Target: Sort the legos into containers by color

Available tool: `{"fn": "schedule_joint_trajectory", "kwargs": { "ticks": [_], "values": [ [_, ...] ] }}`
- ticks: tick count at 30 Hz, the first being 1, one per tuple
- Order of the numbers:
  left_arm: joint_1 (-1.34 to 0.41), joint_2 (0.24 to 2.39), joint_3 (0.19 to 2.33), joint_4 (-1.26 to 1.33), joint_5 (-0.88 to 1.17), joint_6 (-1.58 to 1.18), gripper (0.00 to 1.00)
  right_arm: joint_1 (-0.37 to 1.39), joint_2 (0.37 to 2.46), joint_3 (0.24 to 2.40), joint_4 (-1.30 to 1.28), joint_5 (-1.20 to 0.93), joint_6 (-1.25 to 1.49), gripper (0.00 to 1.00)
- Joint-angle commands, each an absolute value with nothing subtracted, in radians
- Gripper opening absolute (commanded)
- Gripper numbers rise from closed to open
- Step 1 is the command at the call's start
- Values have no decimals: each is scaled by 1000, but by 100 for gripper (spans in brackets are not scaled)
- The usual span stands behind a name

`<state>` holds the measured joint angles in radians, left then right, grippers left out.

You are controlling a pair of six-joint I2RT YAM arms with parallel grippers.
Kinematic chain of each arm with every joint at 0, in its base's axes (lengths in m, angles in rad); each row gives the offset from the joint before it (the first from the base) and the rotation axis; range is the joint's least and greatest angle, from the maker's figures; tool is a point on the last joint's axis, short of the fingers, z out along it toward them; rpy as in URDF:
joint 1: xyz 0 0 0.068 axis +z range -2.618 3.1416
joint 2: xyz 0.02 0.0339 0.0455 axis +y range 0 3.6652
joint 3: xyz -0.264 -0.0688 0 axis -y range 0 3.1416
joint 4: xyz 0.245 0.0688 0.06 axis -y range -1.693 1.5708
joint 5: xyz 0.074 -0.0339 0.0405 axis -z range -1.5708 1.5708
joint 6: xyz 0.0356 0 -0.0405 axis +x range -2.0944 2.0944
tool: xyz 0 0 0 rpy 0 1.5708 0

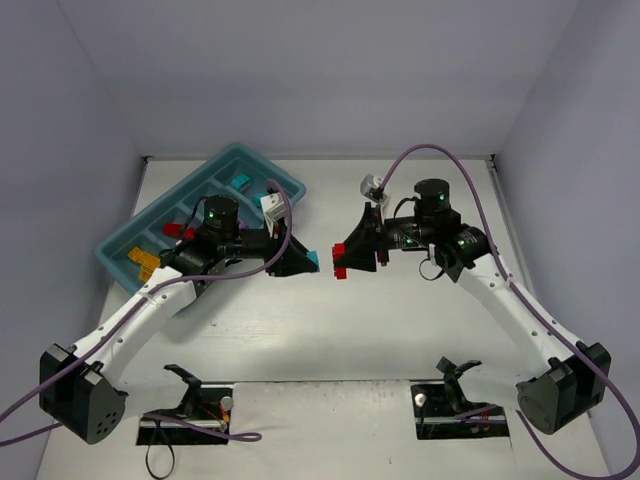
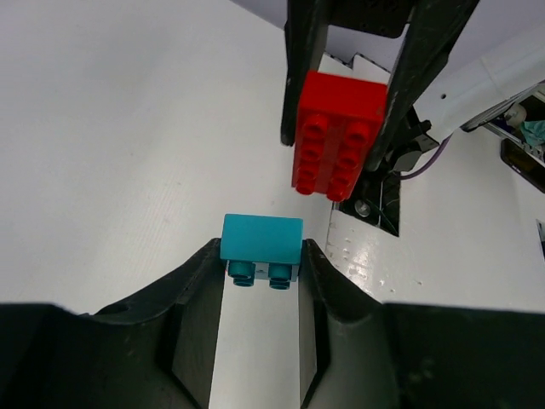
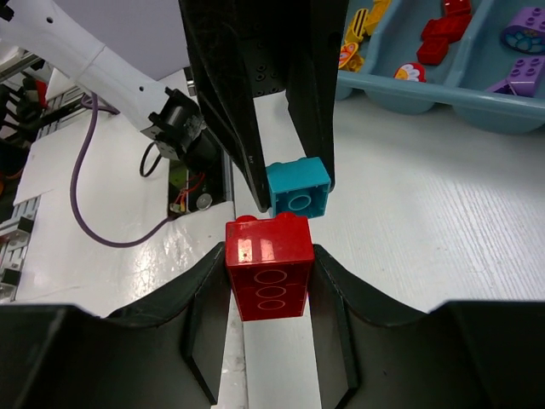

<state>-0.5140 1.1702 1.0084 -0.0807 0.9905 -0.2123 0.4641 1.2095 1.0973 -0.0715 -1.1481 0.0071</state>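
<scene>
My left gripper is shut on a small teal lego and holds it above the table's middle. My right gripper is shut on a red lego and faces the left one, a small gap between the two bricks. Each brick shows in the other wrist view: the red lego in the left one, the teal lego in the right one. The teal-blue tray lies at the back left behind the left arm. Its compartments hold orange-yellow, red, purple and teal legos.
White walls close the table at the back and sides. Two cut-outs with cables and clamps lie along the near edge. Purple cables loop over both arms.
</scene>
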Motion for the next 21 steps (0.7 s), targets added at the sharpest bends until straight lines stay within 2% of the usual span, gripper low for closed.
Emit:
{"fn": "schedule_joint_trajectory", "kwargs": {
  "ticks": [1, 7, 11, 15, 21],
  "values": [
    [-494, 1175, 1031, -41, 1028, -179, 0, 445, 1161, 1094, -20, -1135, 12, 8],
    [-387, 1212, 1061, -43, 936, -173, 0, 430, 1147, 1091, -25, -1072, 12, 6],
    [-290, 1293, 1159, -115, 546, -163, 0, 430, 1141, 1071, -26, -1028, 15, 2],
    [-242, 1457, 1276, -114, 324, -134, 3, 430, 1140, 1055, -25, -1012, 25, 1],
    [-183, 1748, 1521, -136, 310, -106, 10, 430, 1135, 1051, -26, -994, 32, 1]
  ]
}}
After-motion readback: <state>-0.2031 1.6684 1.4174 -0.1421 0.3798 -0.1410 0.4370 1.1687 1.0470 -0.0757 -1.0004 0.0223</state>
